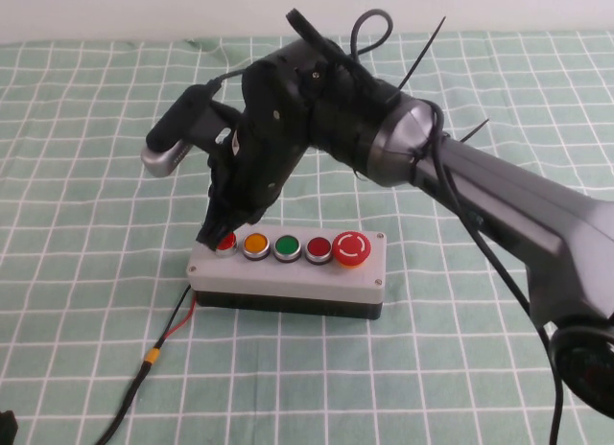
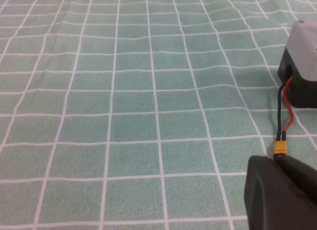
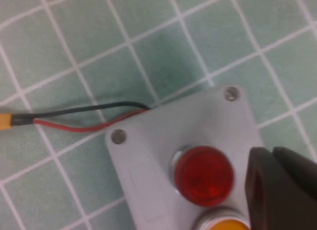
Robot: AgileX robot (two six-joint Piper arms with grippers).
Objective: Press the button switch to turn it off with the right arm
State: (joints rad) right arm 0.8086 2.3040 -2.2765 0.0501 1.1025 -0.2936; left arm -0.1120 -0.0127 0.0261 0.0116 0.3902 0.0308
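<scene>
The button switch [image 1: 226, 242] is the small bright-red push button with a silver ring at the left end of the row on the grey-white box [image 1: 288, 277]. In the right wrist view the button [image 3: 203, 174] shows whole, near a corner of the box [image 3: 143, 155]. My right gripper [image 1: 217, 230] is shut, its black tip right at the button's back-left edge, and I cannot tell whether it touches. In the right wrist view its fingers [image 3: 271, 155] stand just beside the button. My left gripper [image 2: 275, 161] is shut and empty, low over the cloth near the box's cable.
The box also carries an orange button [image 1: 255, 245], a green button [image 1: 287, 246], a darker red button [image 1: 318, 247] and a large red mushroom button [image 1: 349, 247]. A red-black cable [image 1: 177, 320] with a yellow connector [image 2: 280, 148] runs from the box's left end over the green checked cloth.
</scene>
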